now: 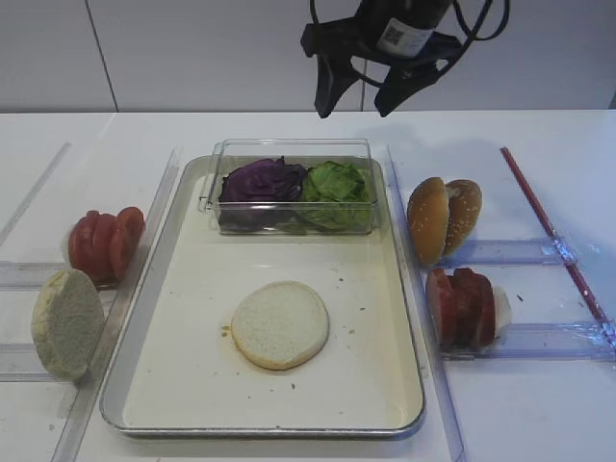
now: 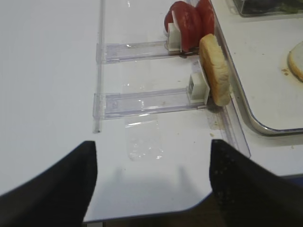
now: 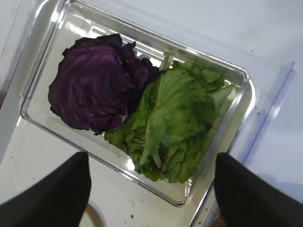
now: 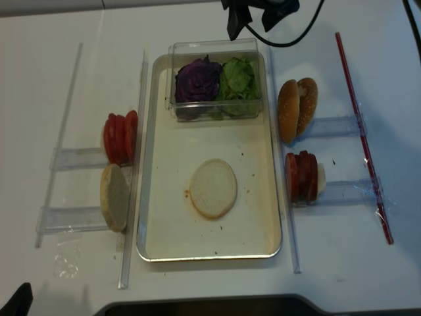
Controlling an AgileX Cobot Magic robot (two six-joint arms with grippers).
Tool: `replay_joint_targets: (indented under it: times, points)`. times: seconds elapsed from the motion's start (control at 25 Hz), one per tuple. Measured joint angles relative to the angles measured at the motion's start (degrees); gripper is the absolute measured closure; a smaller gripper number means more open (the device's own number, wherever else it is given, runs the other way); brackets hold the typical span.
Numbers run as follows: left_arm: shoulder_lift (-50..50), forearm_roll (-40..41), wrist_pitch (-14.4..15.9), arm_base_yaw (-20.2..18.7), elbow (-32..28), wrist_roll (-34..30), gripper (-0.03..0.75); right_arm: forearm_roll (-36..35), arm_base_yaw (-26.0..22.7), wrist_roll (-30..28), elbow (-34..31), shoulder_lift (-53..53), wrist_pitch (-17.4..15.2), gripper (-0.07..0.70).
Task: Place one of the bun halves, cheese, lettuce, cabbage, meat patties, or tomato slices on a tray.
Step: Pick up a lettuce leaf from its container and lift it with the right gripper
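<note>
While it hangs over the clear box (image 1: 294, 188), right tool (image 1: 354, 104): jaws apart, gripping nothing.
Left tool (image 2: 152, 177): jaws apart over bare counter (image 2: 47, 71), clutching nothing.
Lettuce (image 3: 175, 123): in the box at the tray (image 1: 404, 318) far end, beside the cabbage (image 3: 92, 90).
Handling: looks light, floppy, tear-prone; pinch the ruffled top edge.
Bun half (image 1: 280, 324): cut face up, mid-tray.
Hidden: lower leaves, fingertips cropped.

Tray floor: your widest open room is the tray (image 1: 173, 385) around the flat bun half (image 1: 280, 324).
Far end: the clear plastic box (image 1: 294, 154) blocks it.
Sides: upright tomato slices (image 1: 104, 243) and bun halves (image 1: 444, 218) flank you.
</note>
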State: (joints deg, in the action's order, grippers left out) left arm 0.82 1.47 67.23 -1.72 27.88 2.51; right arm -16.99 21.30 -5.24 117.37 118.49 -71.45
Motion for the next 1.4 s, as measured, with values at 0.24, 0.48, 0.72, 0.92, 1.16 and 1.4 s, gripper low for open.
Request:
replay_joint_targets:
  times: [0.24,0.48,0.72,0.92,1.16,1.4]
  points:
    - [0.0,0.0,0.0,0.0,0.0,0.0,0.211,0.0,1.37,-0.1,0.39,2.23,0.0,0.061]
    - [0.0,0.0,0.0,0.0,0.0,0.1,0.211,0.51,2.37,-0.1,1.16,5.0,0.0,0.061]
    - [0.0,0.0,0.0,0.0,0.0,0.1,0.211,1.66,2.8,-0.1,1.34,6.49,0.1,0.063]
    - [0.0,0.0,0.0,0.0,0.0,0.1,0.211,2.17,2.8,-0.1,2.47,8.28,0.21,0.082]
    - [0.0,0.0,0.0,0.0,0.0,0.1,0.211,2.31,2.8,-0.1,4.94,10.31,0.66,0.114]
    - [0.0,0.0,0.0,0.0,0.0,0.1,0.211,3.81,2.8,-0.1,5.37,11.78,0.79,0.122]
